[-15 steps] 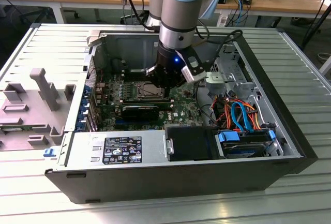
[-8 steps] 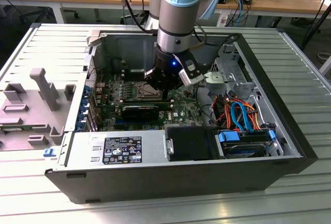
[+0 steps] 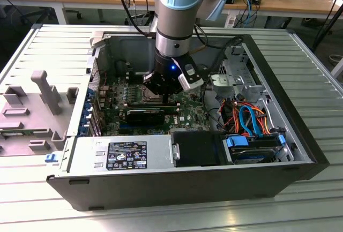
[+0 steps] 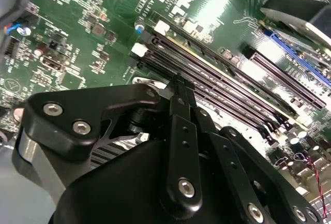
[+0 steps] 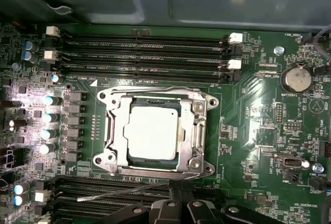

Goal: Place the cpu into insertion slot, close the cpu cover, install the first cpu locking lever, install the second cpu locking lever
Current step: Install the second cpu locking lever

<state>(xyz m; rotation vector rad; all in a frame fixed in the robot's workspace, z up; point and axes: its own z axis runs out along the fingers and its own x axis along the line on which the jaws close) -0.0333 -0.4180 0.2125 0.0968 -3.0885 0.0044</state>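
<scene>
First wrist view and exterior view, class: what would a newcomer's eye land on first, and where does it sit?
In the first wrist view, the silver cpu catches the eye, seated in the insertion slot with the cpu cover framing it, between rows of long black memory slots. In the exterior view, the gripper hangs low over the green motherboard inside the open computer case.

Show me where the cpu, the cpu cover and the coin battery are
cpu (image 5: 154, 131): first wrist view, middle of its silver top.
cpu cover (image 5: 196, 125): first wrist view, one side bar of the metal frame.
coin battery (image 5: 296, 78): first wrist view, centre of its round face.
</scene>
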